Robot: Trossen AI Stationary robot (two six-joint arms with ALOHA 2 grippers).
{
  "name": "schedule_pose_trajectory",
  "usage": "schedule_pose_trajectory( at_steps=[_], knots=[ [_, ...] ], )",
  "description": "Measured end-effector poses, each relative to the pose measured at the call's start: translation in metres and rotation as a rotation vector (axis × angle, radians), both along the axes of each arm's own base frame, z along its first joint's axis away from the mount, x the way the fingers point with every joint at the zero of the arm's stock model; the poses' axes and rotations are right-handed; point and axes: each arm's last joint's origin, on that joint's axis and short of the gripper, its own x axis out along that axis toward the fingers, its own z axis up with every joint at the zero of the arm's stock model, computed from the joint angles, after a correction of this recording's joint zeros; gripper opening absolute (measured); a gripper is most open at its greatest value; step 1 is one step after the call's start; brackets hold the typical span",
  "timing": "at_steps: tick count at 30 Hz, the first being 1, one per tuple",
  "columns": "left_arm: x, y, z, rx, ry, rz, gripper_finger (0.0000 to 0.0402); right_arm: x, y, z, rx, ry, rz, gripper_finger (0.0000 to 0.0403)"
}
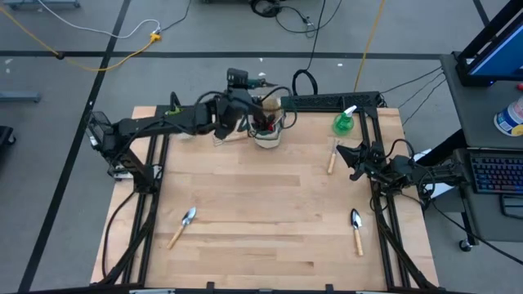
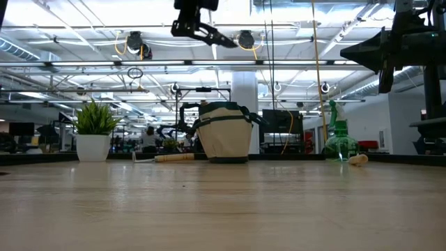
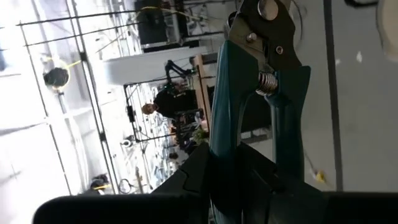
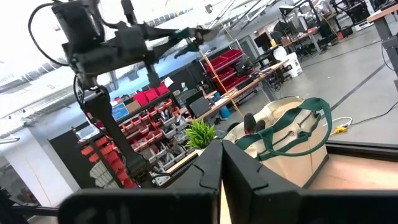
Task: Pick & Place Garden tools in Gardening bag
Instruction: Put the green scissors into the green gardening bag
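You are looking down at a light wooden bench (image 1: 245, 204) standing on a grey floor with cables trailing behind it. In the high view, your left gripper (image 1: 237, 104) is hovering at upper centre, just left of the gardening bag (image 1: 267, 131). The green spray bottle (image 1: 344, 122) is standing at upper right with a wooden-handled tool (image 1: 332, 158) lying just below it. Two trowels are lying low in the frame, one at lower left (image 1: 181, 226) and one at lower right (image 1: 357, 229). Your right gripper (image 1: 350, 158) is waiting at the right edge, and its fingers are shut.

In the low view, the bag (image 2: 224, 132) is sitting at centre, a potted plant (image 2: 93, 130) at left, the spray bottle (image 2: 340, 141) at right, and a tool (image 2: 167, 157) is lying beside the bag.

In the left wrist view, your fingers (image 3: 186, 180) are clamping the grey-green pruning shears (image 3: 258, 106), which are filling the middle of the frame.

In the right wrist view, the bag (image 4: 292, 143) is showing at centre right, with the plant (image 4: 202, 132) beside it.
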Motion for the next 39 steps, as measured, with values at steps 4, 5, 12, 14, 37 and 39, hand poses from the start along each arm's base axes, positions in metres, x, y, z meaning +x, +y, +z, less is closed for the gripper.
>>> schedule_pose_trajectory(
  at_steps=[4,5,12,14,37,39],
  knots=[
    [-0.005,0.013,-0.003,0.0,0.086,0.016,0.0053,0.0,0.0,0.0,0.0,-0.001,0.0,0.0],
    [-0.006,0.015,-0.004,-0.007,0.11,0.008,0.0053,0.0,0.0,0.0,0.0,-0.001,0.0,0.0],
    [-0.012,0.031,-0.01,-0.051,0.211,-0.035,0.0053,0.0,0.0,0.0,0.0,0.0,0.0,0.0],
    [-0.013,0.035,-0.011,-0.067,0.218,-0.053,0.0053,0.0,0.0,0.0,0.0,0.0,0.0,0.0],
    [0.032,0.087,-0.107,-0.184,0.559,-0.107,0.0053,0.0,0.0,0.0,0.0,0.0,0.0,0.0],
    [0.036,0.091,-0.116,-0.192,0.571,-0.102,0.0053,0.0,0.0,0.0,0.0,0.0,0.0,0.0]
  ],
)
